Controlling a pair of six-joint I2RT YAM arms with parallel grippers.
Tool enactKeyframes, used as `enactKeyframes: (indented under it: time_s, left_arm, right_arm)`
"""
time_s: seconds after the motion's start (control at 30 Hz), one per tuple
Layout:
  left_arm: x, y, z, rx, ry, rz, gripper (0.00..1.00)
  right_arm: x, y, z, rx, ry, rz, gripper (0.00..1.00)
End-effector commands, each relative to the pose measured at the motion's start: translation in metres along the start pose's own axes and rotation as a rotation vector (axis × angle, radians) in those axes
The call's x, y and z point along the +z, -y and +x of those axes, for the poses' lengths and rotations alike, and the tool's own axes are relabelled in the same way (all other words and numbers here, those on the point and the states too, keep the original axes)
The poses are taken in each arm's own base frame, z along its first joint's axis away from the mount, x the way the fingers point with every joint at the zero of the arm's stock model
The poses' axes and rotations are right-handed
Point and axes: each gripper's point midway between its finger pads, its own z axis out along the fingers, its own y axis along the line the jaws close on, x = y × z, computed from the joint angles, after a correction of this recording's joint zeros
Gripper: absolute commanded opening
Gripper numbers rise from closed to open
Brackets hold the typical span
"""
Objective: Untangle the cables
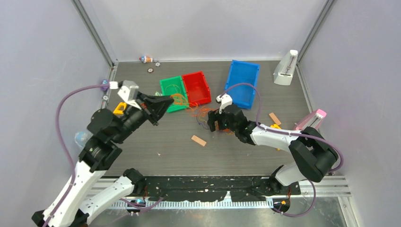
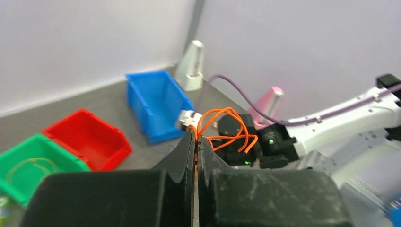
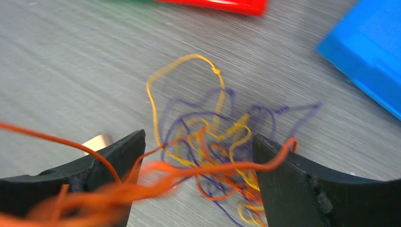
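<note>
My left gripper [image 1: 169,100] is shut on an orange cable [image 2: 226,126], whose loops stick out past the closed tips [image 2: 196,140], lifted beside the green bin. The orange cable [image 1: 182,100] runs back to a tangle of yellow, orange and purple cables [image 1: 202,115] lying on the table. My right gripper [image 1: 211,121] is open just above this tangle [image 3: 213,137]. Its fingers [image 3: 118,158] stand on either side of the tangle, and a blurred orange strand [image 3: 222,166] drapes across between them. A yellow cable loop [image 2: 30,165] lies in the green bin.
Green bin [image 1: 166,86], red bin [image 1: 202,80] and blue bin [image 1: 242,82] stand behind the tangle. A tan block [image 1: 198,140] lies in front of it, another [image 1: 274,118] to the right. A white stand [image 1: 286,70] is at the back right, a pink-topped object [image 1: 313,119] at the right edge.
</note>
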Motion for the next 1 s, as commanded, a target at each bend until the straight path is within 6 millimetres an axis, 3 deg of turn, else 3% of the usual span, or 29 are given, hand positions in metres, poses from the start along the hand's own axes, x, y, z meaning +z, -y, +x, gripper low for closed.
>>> enactKeyframes:
  time_s: [0.0,0.23,0.37,0.5,0.73,0.97]
  left_arm:
    - [-0.031,-0.040,-0.020,0.084,0.049,-0.261,0.00]
    - [-0.074,-0.089,-0.020,0.123,0.092,-0.567,0.00]
    - [-0.081,-0.099,-0.014,0.137,0.075,-0.625,0.00]
    - [-0.069,-0.091,0.000,0.126,0.044,-0.552,0.00]
    - [-0.042,-0.069,0.022,0.111,-0.035,-0.374,0.00]
    - [-0.022,-0.057,0.035,0.083,-0.101,-0.284,0.00]
  right_arm:
    - [-0.008,0.046,0.003,0.059,-0.025,0.245,0.85]
    - [-0.041,0.111,0.007,0.177,0.015,0.514,0.58]
    - [-0.058,0.134,0.009,0.285,0.062,0.556,0.57]
    - [-0.069,0.123,-0.007,0.290,0.178,0.449,0.65]
    - [-0.085,0.088,-0.031,0.221,0.350,0.214,0.98]
    - [-0.088,0.050,-0.047,0.156,0.416,-0.004,0.95]
